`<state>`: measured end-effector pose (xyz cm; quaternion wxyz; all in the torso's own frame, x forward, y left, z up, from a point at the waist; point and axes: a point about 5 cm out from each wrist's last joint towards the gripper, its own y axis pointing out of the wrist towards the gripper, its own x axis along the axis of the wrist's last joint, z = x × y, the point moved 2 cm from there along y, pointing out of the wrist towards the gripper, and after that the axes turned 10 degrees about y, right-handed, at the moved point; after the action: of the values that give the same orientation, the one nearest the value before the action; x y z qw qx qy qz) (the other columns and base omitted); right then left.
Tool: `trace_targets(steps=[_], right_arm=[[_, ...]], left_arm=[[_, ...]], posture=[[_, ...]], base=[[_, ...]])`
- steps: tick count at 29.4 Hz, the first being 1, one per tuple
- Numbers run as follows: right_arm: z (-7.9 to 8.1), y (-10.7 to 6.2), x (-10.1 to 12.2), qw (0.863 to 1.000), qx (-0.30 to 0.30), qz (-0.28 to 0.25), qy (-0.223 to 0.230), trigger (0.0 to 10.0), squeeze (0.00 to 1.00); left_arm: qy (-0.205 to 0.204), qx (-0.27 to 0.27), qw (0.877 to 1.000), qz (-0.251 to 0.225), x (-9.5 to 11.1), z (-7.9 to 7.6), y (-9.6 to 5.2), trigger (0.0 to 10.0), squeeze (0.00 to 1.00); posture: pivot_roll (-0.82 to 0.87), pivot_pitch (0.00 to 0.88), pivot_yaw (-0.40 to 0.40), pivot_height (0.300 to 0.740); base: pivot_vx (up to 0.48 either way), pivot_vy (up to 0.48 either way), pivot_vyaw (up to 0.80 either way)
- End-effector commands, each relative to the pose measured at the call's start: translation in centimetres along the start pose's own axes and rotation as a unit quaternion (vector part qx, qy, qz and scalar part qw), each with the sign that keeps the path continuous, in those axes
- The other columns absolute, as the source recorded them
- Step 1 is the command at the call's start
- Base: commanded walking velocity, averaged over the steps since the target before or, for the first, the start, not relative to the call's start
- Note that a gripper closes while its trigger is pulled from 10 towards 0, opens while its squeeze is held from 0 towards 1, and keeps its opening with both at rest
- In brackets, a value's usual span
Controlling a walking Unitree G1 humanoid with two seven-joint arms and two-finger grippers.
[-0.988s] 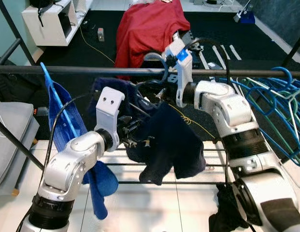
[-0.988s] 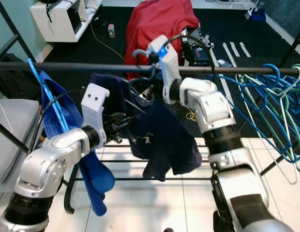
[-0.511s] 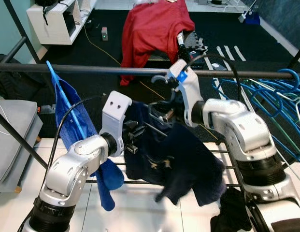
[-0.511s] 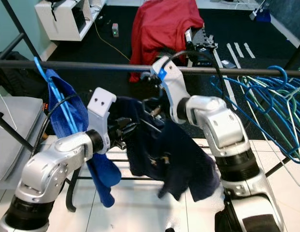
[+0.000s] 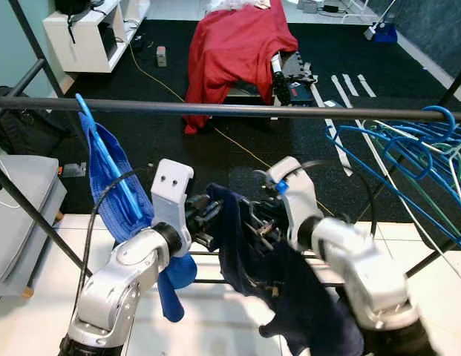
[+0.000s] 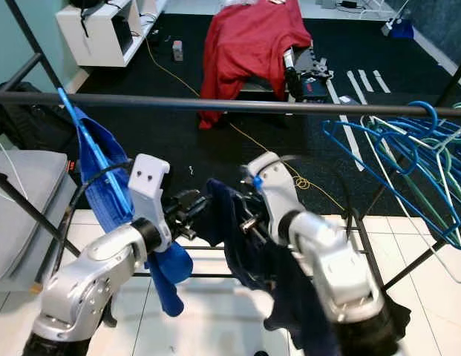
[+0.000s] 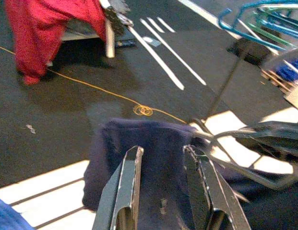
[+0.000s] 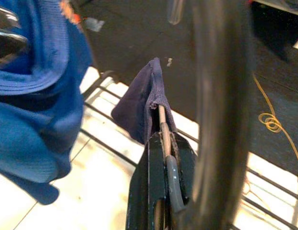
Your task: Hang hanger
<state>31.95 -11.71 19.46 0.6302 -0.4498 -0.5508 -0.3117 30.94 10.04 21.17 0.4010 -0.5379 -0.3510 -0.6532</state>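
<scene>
Dark navy cloth garment (image 5: 249, 245): draped on a thin grey wire hanger (image 8: 167, 143), held between the two arms below the black metal rail (image 5: 215, 110); its lower part hangs down beneath the right forearm.
Hanger position: not on the rail; its wire sits well under the bar, in front of the robot.
Right gripper (image 8: 164, 158): jaws closed tight on the hanger wire, navy fabric bunched just beyond the tips.
Left gripper (image 7: 160, 165): jaws parted, empty, with the navy garment beyond the fingertips.
Bright blue towel on a blue hanger (image 5: 115, 185): hangs from the rail at the robot's left.
Bundle of blue and green plastic hangers (image 5: 408, 148): hooked on the rail at the right end.
Red fabric heap (image 5: 234, 44): on the black floor mat beyond the rail.
</scene>
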Motion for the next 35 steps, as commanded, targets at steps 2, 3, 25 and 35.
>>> trace_targets(steps=[2, 3, 25, 35], right_arm=[[-0.3, -0.7, 2.0, 0.996, -0.052, -0.076, 0.020, 10.0, 0.00], [-0.3, -0.6, 2.0, 0.994, -0.059, -0.084, 0.031, 10.0, 0.00], [-1.6, 0.5, 1.4, 0.984, -0.074, -0.125, 0.100, 10.0, 0.00], [-1.6, 1.0, 1.3, 0.983, -0.073, -0.127, 0.111, 10.0, 0.00]], left_arm=[[0.009, 0.022, 1.000, -0.017, 0.9, 0.6, 0.2, 10.0, 0.00], [0.003, 0.027, 0.999, -0.021, 1.1, 0.8, 0.3, 10.0, 0.00], [-0.039, 0.103, 0.994, -0.022, 1.1, 2.4, 0.6, 10.0, 0.00], [-0.048, 0.097, 0.994, -0.026, 1.5, 2.3, 1.0, 10.0, 0.00]], posture=[[-0.02, 0.175, -0.003, 0.740], [-0.02, 0.175, -0.003, 0.740], [0.01, 0.126, -0.039, 0.740], [0.00, 0.170, -0.036, 0.740]], base=[[0.000, 0.000, 0.00], [0.000, 0.000, 0.00], [0.000, 0.000, 0.00], [-0.166, 0.000, 0.00]])
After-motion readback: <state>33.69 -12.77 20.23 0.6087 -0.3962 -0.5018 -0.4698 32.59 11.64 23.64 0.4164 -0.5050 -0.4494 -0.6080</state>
